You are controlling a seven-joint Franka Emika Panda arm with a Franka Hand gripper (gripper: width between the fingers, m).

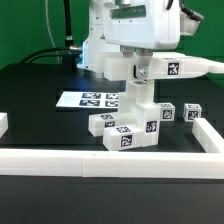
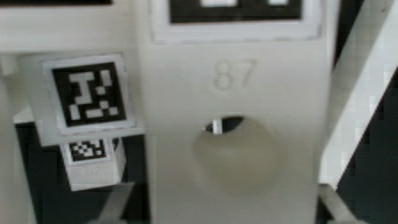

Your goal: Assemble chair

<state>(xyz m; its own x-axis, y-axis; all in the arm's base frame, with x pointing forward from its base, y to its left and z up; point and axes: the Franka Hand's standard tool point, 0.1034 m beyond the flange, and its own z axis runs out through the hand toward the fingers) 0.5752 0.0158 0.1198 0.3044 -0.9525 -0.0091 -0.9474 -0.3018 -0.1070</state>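
In the wrist view a broad white chair slab (image 2: 235, 120), embossed "87" and with an oval hollow, fills the space between my gripper's (image 2: 228, 206) two fingers, which press on its sides. A tag sits at its far end. Another tagged white part (image 2: 86, 92) lies beside it. In the exterior view my gripper (image 1: 143, 73) hangs over the part-built chair (image 1: 125, 132), a blocky tagged stack with an upright white post (image 1: 138, 100). A tagged white piece (image 1: 172, 68) juts from the gripper toward the exterior view's right.
Two loose cube-ended tagged parts (image 1: 168, 113) (image 1: 192, 111) stand at the exterior view's right. The marker board (image 1: 92, 100) lies behind the chair. The white border rail (image 1: 100, 160) runs along the front and up the right side (image 1: 210, 135).
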